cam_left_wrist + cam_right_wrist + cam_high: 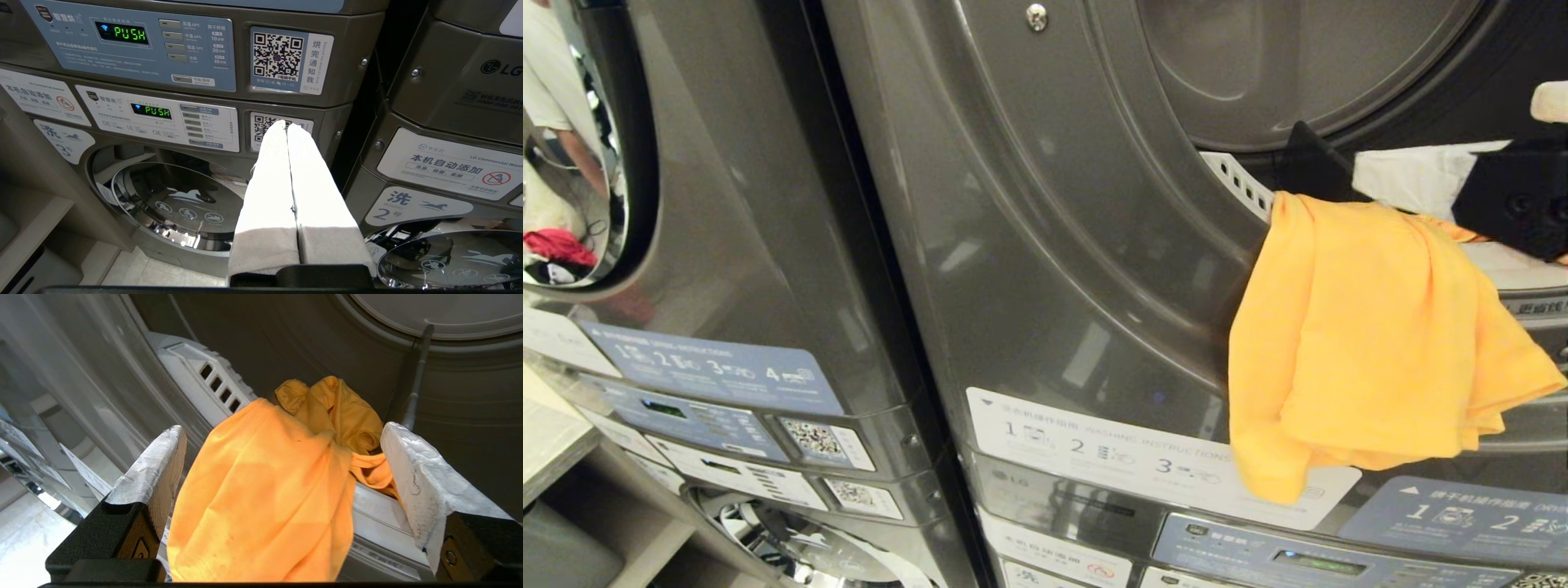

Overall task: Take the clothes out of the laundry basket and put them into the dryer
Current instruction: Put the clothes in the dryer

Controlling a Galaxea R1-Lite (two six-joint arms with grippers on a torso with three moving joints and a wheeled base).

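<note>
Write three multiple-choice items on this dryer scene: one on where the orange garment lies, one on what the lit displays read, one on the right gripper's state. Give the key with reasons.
1. The orange garment lies:
A. wholly inside the drum
B. draped over the dryer opening's rim, hanging down the front
C. on the floor

2. The two lit displays read:
A. PUSH
B. END
C. blank

3. The right gripper is:
A. shut on the garment
B. open, fingers either side of the garment
C. out of sight

Key: B, part of it hangs outside in the head view; A, green letters in the left wrist view; B, its fingers stand wide apart.
</note>
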